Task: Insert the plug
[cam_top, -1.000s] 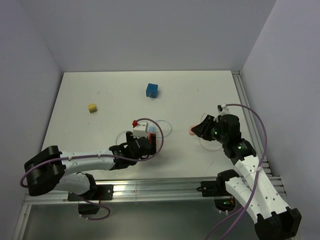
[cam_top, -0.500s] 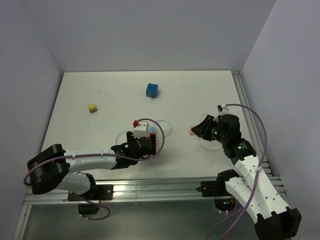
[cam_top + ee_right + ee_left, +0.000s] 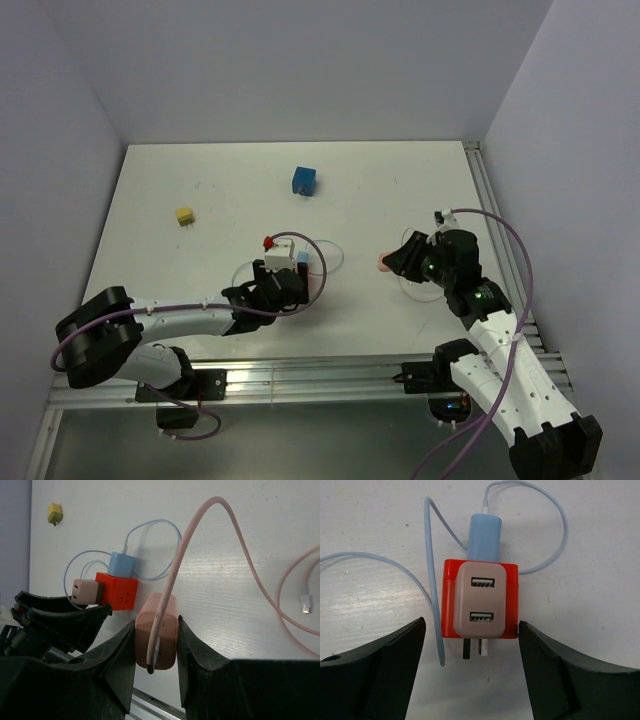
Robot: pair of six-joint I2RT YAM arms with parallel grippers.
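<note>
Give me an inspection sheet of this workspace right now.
Surface: white table, faint marks.
Job's things: red socket cube holding a beige charger and a blue charger; pink charger.
Clutter: blue block, yellow plug, far side.
End effectors: left end effector open astride the cube; right end effector shut on the pink charger.
Cables: light blue cable looped beside the cube; pink cable trailing from the pink charger.
Surroundings: grey walls, metal rail.

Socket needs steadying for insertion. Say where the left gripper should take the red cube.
Take the red cube by its two bare side faces, straight on from where the open left gripper straddles it. The blue plug fills the far face, the beige charger the facing one; only the flat sides are free.
</note>
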